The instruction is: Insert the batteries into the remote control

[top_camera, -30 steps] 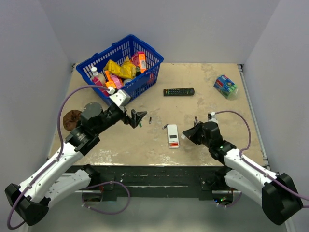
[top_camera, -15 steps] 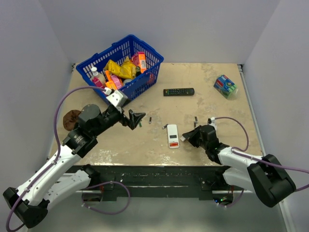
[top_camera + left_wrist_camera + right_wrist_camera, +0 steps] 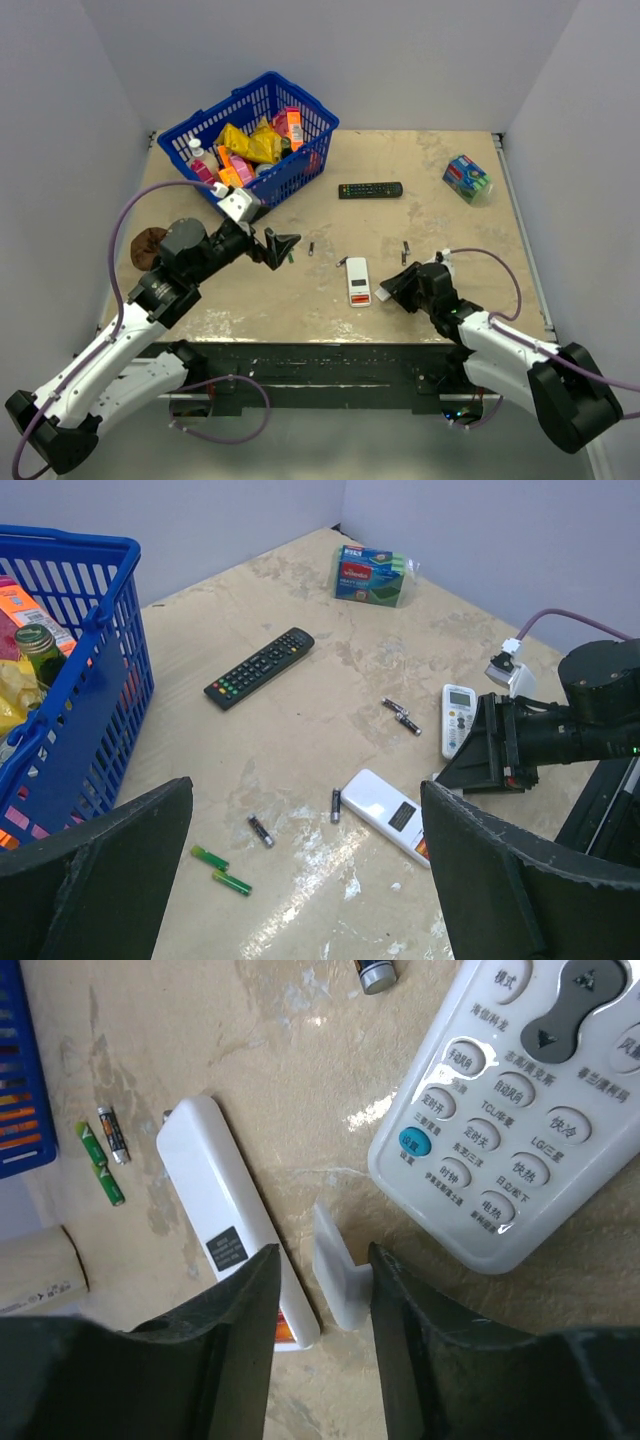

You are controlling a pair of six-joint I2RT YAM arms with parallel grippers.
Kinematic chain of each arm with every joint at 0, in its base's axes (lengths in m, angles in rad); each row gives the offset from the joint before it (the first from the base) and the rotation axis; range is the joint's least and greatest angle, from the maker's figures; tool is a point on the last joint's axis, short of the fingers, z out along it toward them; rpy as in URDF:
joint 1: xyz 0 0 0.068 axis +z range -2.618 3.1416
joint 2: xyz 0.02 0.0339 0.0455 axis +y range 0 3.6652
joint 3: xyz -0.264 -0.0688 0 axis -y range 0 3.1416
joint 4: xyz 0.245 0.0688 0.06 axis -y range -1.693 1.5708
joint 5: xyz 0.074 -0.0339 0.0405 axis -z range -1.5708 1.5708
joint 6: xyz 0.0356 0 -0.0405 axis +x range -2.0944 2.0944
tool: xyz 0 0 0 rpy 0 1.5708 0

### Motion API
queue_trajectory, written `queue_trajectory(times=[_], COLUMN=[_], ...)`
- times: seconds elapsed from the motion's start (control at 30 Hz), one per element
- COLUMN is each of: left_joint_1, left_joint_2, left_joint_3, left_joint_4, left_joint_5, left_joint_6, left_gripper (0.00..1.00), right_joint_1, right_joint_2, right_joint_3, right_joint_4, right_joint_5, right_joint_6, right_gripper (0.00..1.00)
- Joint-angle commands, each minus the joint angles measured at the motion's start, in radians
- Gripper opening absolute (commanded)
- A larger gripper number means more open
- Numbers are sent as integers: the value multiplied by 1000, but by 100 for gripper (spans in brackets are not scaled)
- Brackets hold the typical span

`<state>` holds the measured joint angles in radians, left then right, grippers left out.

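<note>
The small white remote control [image 3: 358, 281] with a dark label and a red end lies near the table's front; it also shows in the left wrist view [image 3: 388, 813] and the right wrist view [image 3: 232, 1210]. Two green batteries [image 3: 222, 870] and dark batteries [image 3: 260, 830] [image 3: 336, 805] lie left of it, and two more dark ones [image 3: 401, 716] lie further off. My left gripper [image 3: 281, 245] is open and empty, above the green batteries. My right gripper [image 3: 394, 286] is open just right of the remote, straddling a small white cover piece [image 3: 340, 1278] that touches one finger.
A white remote with grey buttons [image 3: 515, 1110] lies right beside my right gripper. A long black remote [image 3: 370, 190] lies mid-table. A blue basket [image 3: 310, 110] of packets stands at the back left, a sponge pack [image 3: 467, 178] at the back right, and a brown object [image 3: 147, 245] at the left edge.
My right gripper has shifted slightly toward the near edge and lower, beside the remote. My left arm has barely moved.
</note>
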<state>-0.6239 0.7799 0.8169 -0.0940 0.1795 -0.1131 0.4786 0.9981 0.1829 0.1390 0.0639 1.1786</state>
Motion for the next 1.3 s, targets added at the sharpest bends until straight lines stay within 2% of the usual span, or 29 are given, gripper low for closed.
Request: queue_trajectory(times=[0.0,0.07,0.1,0.2,0.33,0.47,0.53,0.6,0.67,0.83,1.07,1.13,1.27], left_joint_1=[4,3,4,3,3,3,3,3,3,7,7,9,10], left_joint_2=[-16,-14,-14,-10,12,83,110,134,145,159,128,122,127], left_joint_3=[-12,-12,-10,-9,10,47,54,50,33,11,-28,-39,-42], left_joint_4=[23,25,25,22,-6,-87,-102,-102,-89,-110,-135,-138,-151], left_joint_5=[9,11,9,-8,-55,-107,-111,-101,-100,-141,-163,-166,-169], left_joint_6=[-14,-14,-16,-23,-81,-175,-230,-266,-319,-401,-470,-484,-496], left_gripper=[100,100,100,100,100,100,100,100,100,100,100,100,99], right_joint_1=[-3,-3,-3,-3,-1,3,11,60,159,268,291,296,308], right_joint_2=[-47,-53,-58,-59,-73,-73,-43,58,187,411,594,637,688], right_joint_3=[12,32,42,90,196,348,427,492,610,792,866,877,876], right_joint_4=[-223,-292,-318,-400,-574,-642,-632,-642,-690,-740,-710,-699,-681], right_joint_5=[48,37,34,21,50,91,73,89,141,226,218,215,194], right_joint_6=[3,-10,-17,-63,-143,-285,-344,-413,-442,-447,-468,-479,-490], right_gripper=[52,58,65,73,81,86,91,95,97,98,98,96,86])
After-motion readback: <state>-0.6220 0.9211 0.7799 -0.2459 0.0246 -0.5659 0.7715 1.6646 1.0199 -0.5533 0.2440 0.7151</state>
